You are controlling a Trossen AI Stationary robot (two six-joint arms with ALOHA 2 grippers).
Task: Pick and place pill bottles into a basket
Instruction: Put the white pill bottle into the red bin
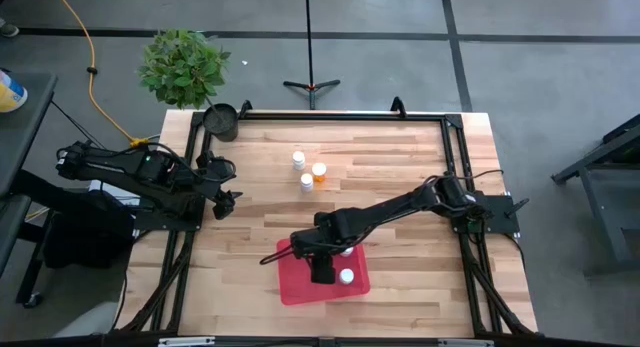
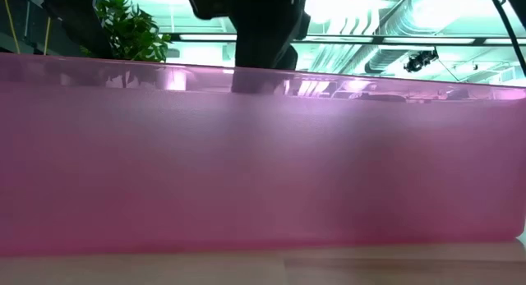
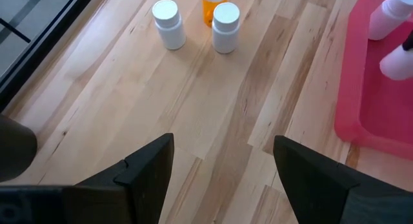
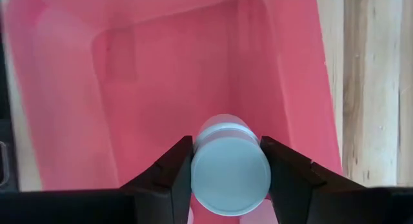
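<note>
My right gripper (image 4: pixel 227 153) is shut on a white-capped pill bottle (image 4: pixel 230 175) above the inside of the red basket (image 4: pixel 161 75). In the high view this gripper (image 1: pixel 322 269) is over the basket (image 1: pixel 300 285), and two white caps (image 1: pixel 347 277) (image 1: pixel 347 250) show beside it. Three bottles stand upright on the table: two white (image 1: pixel 298 159) (image 1: pixel 306 182) and one amber (image 1: pixel 319 171). They also show in the left wrist view (image 3: pixel 169 22) (image 3: pixel 225 27) (image 3: pixel 210 6). My left gripper (image 3: pixel 222 146) is open and empty at the table's left (image 1: pixel 225 187). My right gripper pinches the bottle between its two fingers, one on each side of the cap and upper body (image 4: pixel 197 161). The fingers come from above, pointing down into the basket. The bottle's cap faces up at the wrist camera. Whether its bottom rests on the basket floor, I cannot tell.
A small black pot (image 1: pixel 221 120) and a green plant (image 1: pixel 184 67) are at the table's far left corner. A black frame (image 1: pixel 340 115) runs round the table's edge. The basket's pink wall (image 2: pixel 263 153) fills the low view.
</note>
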